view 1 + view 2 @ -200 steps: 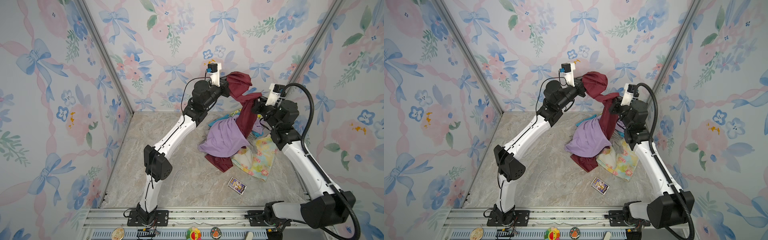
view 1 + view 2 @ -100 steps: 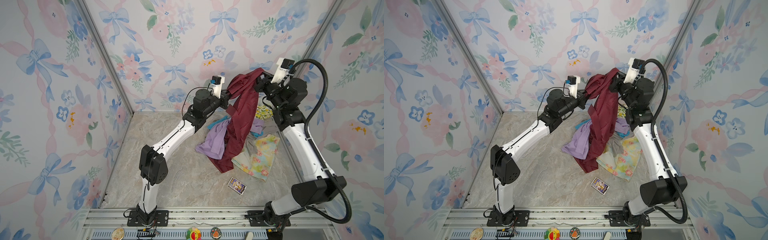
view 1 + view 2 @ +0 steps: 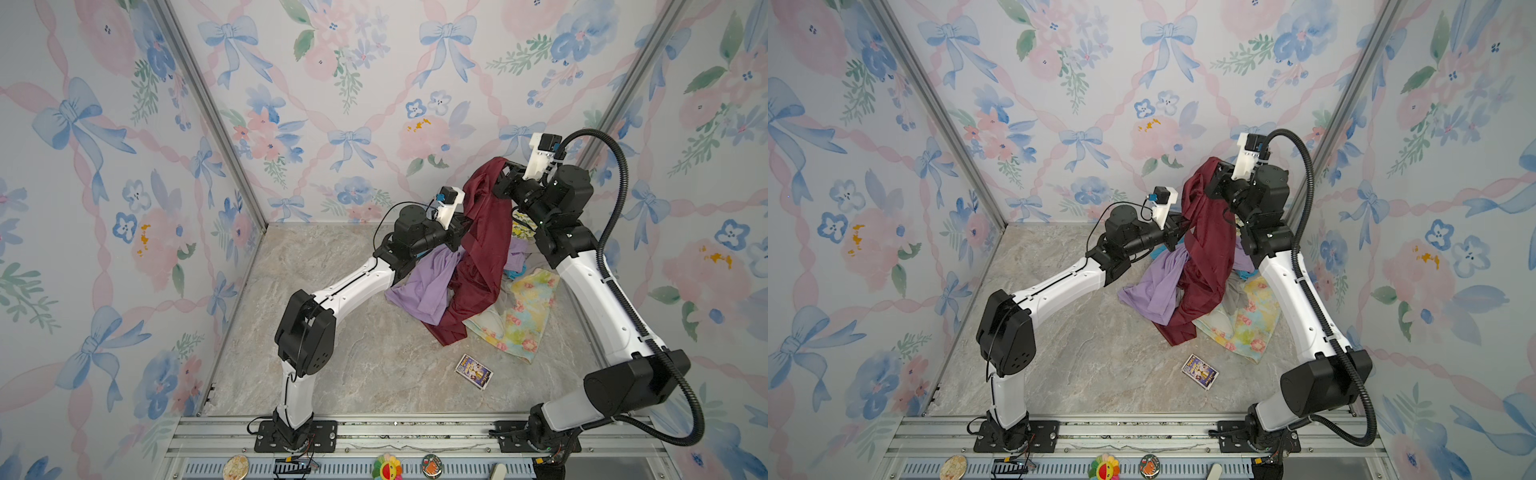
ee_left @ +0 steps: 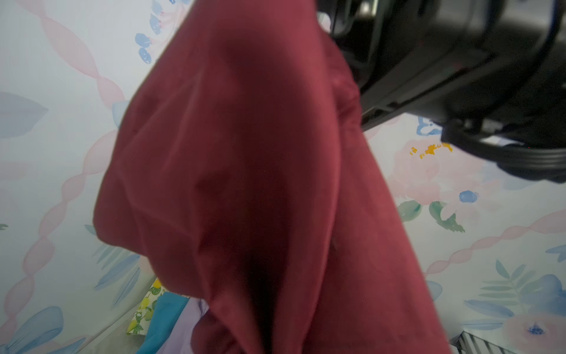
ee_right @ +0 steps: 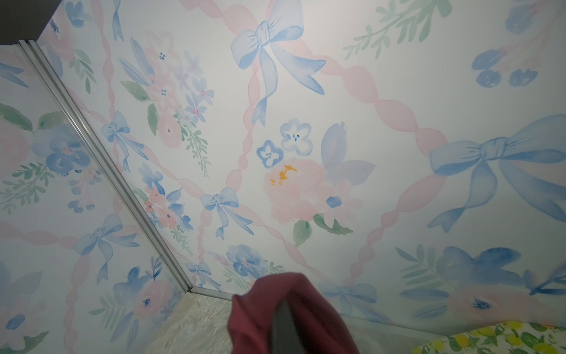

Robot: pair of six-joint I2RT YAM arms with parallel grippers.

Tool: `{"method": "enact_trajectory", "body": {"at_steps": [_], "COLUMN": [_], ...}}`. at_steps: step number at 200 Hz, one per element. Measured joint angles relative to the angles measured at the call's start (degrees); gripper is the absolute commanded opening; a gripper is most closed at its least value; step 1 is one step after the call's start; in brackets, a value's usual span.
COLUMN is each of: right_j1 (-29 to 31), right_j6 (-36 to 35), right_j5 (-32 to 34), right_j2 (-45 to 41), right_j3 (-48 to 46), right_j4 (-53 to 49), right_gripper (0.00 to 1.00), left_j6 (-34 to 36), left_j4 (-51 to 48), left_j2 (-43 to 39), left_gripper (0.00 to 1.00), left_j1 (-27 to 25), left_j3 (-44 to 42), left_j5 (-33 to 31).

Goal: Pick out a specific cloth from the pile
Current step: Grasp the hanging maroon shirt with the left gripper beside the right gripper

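The maroon cloth [image 3: 484,249] [image 3: 1208,249] hangs in a long drape from my right gripper [image 3: 505,168] [image 3: 1219,168], which is shut on its top edge high near the back wall. The cloth's lower end trails onto the floor over the pile [image 3: 517,257] [image 3: 1233,295]. In the right wrist view the cloth [image 5: 306,318] wraps over a dark finger [image 5: 281,328]. My left gripper [image 3: 465,226] [image 3: 1183,222] presses into the drape's middle from the left. Maroon fabric [image 4: 245,168] fills the left wrist view and hides those jaws.
A lavender cloth [image 3: 428,286] lies left of the drape and a pastel floral cloth [image 3: 519,316] right of it. Lemon-print fabric [image 3: 521,228] sits behind. A small printed card [image 3: 473,371] lies on the marble floor in front. Floral walls enclose three sides.
The right gripper rose with the maroon cloth toward the back corner. The left gripper dropped from the cloth's top to its middle. The lavender cloth slid down off the drape.
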Motion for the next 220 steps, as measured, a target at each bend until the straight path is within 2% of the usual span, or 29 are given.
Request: {"method": "enact_trajectory", "body": {"at_steps": [8,25,84,89,102,144,173,189,199,211,220], "right_j1": [0.3,0.6,0.9,0.9,0.9,1.9,3.1,4.2,5.0,5.9,6.6], "right_j6": [0.0,-0.4,-1.4,-1.5,-1.7,-2.1,-2.1,-2.1,-2.1,-2.0,-1.9], "right_j5": [0.5,1.4,3.2,3.4,3.6,4.7,5.6,5.9,6.2,6.6,7.1], "right_j2": [-0.3,-1.8,-5.0,-5.0,-5.2,-5.5,-5.6,-5.8,-6.2,-7.1,-8.0], "right_j3": [-0.2,-1.2,-3.8,-4.0,-4.5,-6.2,-7.1,-7.6,-8.2,-9.3,-10.2], "right_j4": [0.2,0.6,0.7,0.7,0.8,0.9,1.0,1.0,1.0,1.0,1.0], "right_gripper": [0.00,0.00,0.00,0.00,0.00,0.00,0.00,0.00,0.00,0.00,0.00], "left_j6": [0.3,0.9,-0.5,-0.7,-1.2,-2.7,-3.5,-4.4,-4.9,-5.3,-6.0], "left_j4": [-0.4,-1.4,3.4,4.1,5.7,10.6,12.3,12.9,13.7,14.7,15.3], "left_j2": [0.1,0.8,2.1,2.2,2.3,4.2,8.2,11.0,12.6,14.6,16.3], "left_gripper": [0.52,0.65,0.81,0.83,0.96,0.98,0.98,0.93,0.82,0.54,0.25], "left_j1": [-0.3,-0.7,-1.7,-1.9,-2.2,-3.6,-4.7,-5.1,-5.3,-5.6,-5.6], "left_j3": [-0.8,-1.7,-3.9,-4.0,-4.1,-4.1,-0.7,2.2,3.7,5.8,7.8], "left_j5": [0.3,1.0,2.5,2.5,2.4,-0.6,-4.9,-7.9,-10.1,-12.7,-14.5]}}
